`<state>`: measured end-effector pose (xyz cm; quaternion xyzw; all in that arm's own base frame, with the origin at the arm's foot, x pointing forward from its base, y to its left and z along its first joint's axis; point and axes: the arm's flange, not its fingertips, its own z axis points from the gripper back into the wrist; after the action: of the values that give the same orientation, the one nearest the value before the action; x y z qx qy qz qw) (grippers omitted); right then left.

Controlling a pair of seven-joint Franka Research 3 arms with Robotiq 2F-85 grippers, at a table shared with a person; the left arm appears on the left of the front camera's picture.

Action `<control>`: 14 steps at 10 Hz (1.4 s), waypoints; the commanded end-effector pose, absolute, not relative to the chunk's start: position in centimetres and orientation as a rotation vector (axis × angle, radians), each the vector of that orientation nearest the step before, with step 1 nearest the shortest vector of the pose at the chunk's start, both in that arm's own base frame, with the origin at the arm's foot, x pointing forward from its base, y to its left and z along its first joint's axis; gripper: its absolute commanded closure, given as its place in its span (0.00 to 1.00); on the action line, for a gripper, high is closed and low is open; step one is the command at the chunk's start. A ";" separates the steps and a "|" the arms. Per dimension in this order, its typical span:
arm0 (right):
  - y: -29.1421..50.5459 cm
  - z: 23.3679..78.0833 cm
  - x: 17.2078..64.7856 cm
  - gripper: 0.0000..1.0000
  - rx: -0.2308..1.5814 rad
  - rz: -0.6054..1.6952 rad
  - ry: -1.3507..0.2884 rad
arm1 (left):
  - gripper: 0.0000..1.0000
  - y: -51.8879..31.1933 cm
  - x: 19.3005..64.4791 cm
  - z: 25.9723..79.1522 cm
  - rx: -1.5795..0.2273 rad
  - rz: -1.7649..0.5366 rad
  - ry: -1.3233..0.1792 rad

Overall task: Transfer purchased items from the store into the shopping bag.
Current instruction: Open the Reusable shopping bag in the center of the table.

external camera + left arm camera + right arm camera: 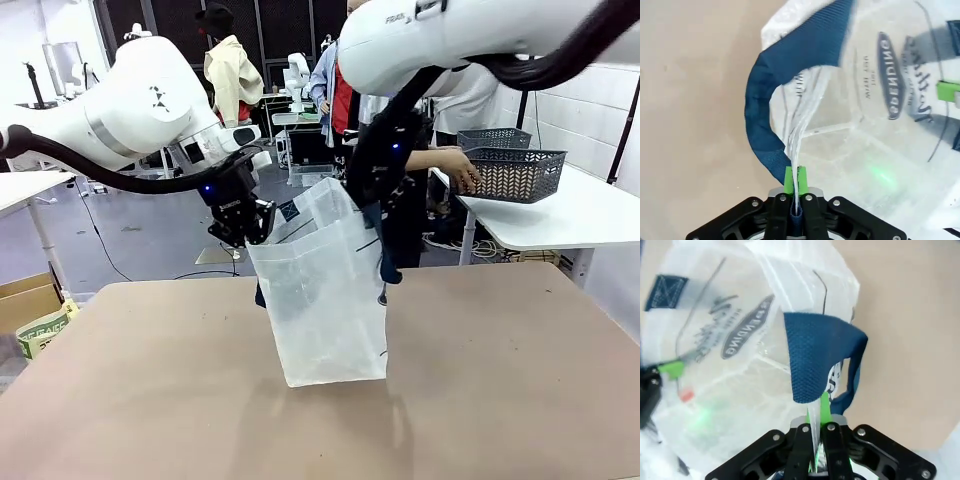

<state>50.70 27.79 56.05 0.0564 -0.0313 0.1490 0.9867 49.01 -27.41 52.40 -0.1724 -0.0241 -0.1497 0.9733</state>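
seen from the front: a dark grey mesh plastic basket [512, 172]. seen up close: the translucent navy-handled plastic bag [325, 290], its rim clamped by left gripper [795, 176] and right gripper [817, 415].

Two white robot arms with black, green-tipped grippers.
In the front view the left arm [140, 100], coming in from nine o'clock, has a smooth rounded white shell with a small dark logo [160, 97] and a grey band. A thick black cable [100, 178] runs under it to a black wrist with a blue light [205, 188]. The right arm [440, 35], at twelve to two o'clock, is also white, with small grey lettering [400, 17] and its own black hose [560, 62]. At six o'clock in each wrist view, the left gripper [793, 172] and right gripper [817, 412] are black angular linkages dotted with silver screws [755, 203] and tipped with bright green pads [788, 179].
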 end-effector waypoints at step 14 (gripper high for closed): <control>19.6 53.1 48.4 1.00 0.107 0.452 -0.186 | 1.00 -25.3 45.1 52.3 -0.137 -0.211 -0.153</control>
<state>49.11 21.50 53.85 0.0529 -0.0807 0.2361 0.9669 45.42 -26.53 52.28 -0.0896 -0.0638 -0.1284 0.9856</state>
